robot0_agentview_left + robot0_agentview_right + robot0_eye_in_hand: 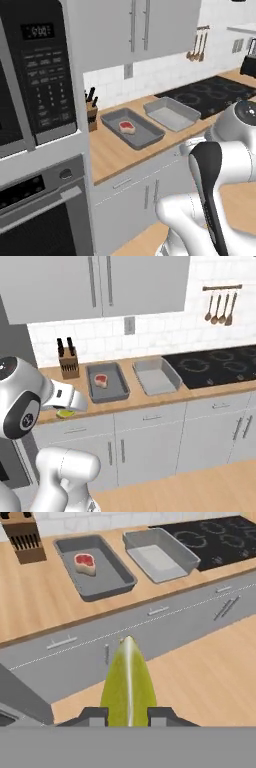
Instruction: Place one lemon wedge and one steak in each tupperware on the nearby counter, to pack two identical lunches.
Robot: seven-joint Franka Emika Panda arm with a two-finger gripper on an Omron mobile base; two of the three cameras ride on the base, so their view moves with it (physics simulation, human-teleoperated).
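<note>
A yellow-green lemon wedge [128, 682] is gripped between the closed fingers of the claw [128, 714], held out in front of the pale grey cabinet doors [165, 619], short of the light wood-grain table [40, 607]. One red raw steak [85, 563] lies in the left shallow grey tupperware tray [107, 579]; the right tray [165, 562] appears empty. Three items seem left to place. The second steak and second wedge cannot be made out.

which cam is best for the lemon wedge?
Hand view: the lemon wedge stands large between the gripper fingertips, clamped. The right base view gives just a yellow-green sliver under the arm.
</note>
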